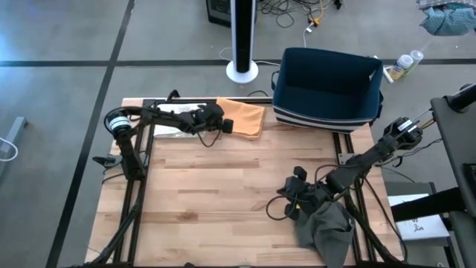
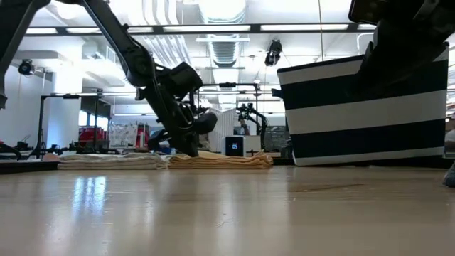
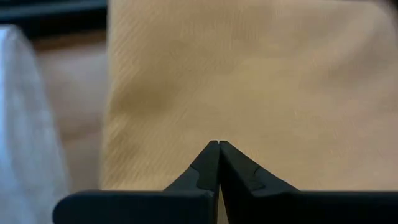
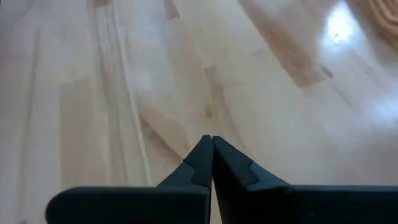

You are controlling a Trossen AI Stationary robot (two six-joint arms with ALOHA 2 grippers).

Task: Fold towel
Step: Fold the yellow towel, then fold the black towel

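A folded orange towel [image 1: 247,117] lies flat at the table's far edge, with a folded white towel [image 1: 172,120] to its left; in the low view both show as flat stacks, the orange towel [image 2: 224,161] and the white towel [image 2: 114,161]. My left gripper [image 3: 219,144] is shut and slants down over the orange towel's left end [image 1: 229,125]. A crumpled grey towel [image 1: 329,229] lies at the near right. My right gripper [image 4: 212,138] is shut above bare wood just left of the grey towel [image 1: 287,202], with nothing between its fingers. My left gripper [image 2: 193,151] comes slanting down from the table's left, its shut fingertips at the top of the orange towel's left end [image 2: 202,156]. Whether the tips touch the cloth or stand just above it, I cannot tell.
A dark blue basket with striped sides [image 1: 327,88] stands at the far right corner, close to the orange towel's right edge. The wooden table top [image 1: 223,193] is bare wood in the middle and near left. A white floor stand [image 1: 242,45] rises beyond the far edge.
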